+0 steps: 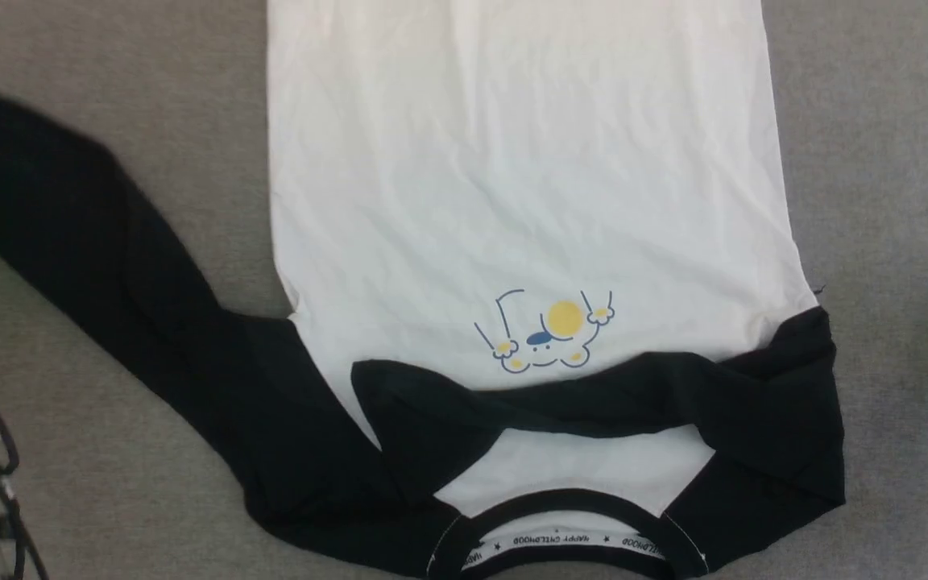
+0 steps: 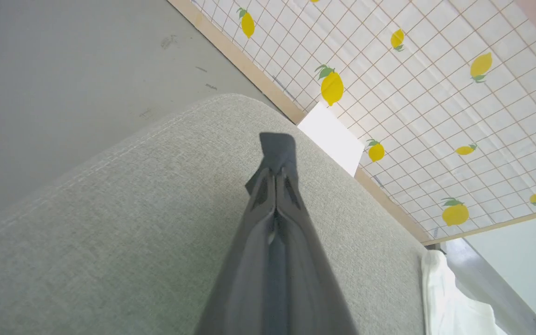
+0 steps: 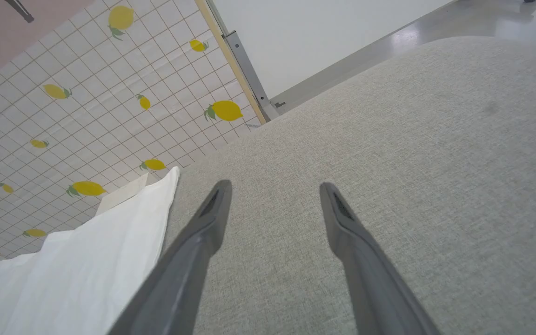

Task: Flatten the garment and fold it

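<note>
The soft white T-shirt with black sleeves (image 1: 512, 161) lies on the grey upholstered pad (image 1: 875, 121), one sleeve crumpled across its chest. The left gripper (image 2: 276, 174) is pressed together over bare pad, pinching the end of the other sleeve. The right gripper (image 3: 275, 190) hangs spread beside white cloth. Folding now would likely trap the crumpled sleeve.
</note>
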Controlling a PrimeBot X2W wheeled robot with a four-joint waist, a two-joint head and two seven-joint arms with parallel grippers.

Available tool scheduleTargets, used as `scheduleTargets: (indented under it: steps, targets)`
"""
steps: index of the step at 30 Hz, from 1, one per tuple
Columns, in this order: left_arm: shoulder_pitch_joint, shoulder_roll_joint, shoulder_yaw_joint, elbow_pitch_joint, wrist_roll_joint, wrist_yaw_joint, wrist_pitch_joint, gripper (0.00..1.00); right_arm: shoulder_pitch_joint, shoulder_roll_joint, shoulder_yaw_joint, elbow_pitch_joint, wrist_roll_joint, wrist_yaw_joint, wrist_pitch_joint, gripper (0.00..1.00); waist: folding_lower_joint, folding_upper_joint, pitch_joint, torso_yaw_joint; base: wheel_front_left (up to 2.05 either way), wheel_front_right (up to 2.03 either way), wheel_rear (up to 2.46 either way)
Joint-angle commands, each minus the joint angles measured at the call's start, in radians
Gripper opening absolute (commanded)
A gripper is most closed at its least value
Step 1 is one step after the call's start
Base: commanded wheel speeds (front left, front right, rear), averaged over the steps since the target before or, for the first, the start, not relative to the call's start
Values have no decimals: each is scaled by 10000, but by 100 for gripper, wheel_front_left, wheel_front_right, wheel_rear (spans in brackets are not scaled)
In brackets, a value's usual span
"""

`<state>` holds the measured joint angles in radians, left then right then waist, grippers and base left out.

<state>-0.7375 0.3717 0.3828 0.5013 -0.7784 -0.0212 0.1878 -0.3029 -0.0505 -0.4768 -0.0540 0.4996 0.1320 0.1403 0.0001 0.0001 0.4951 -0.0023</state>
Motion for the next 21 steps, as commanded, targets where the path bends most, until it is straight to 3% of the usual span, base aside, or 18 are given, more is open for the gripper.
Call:
scheduleTargets:
  steps: [1,13,21]
  targets:
    - [391,125,148,-71,-60,-94,-105,0,135,3,17,89,-27,-13,-11,100,-1,-1,-1057,450,0,0,0]
    - [3021,291,1167,-1450,-362,12,77,0,847,3,-57,666,140,-13,-138,100,-1,-1,-2545,648,0,0,0]
    - [3755,-650,-22,-3694,-283,-261,750,0,1142,3,51,867,297,-13,-184,100,-1,-1,-3152,710,0,0,0]
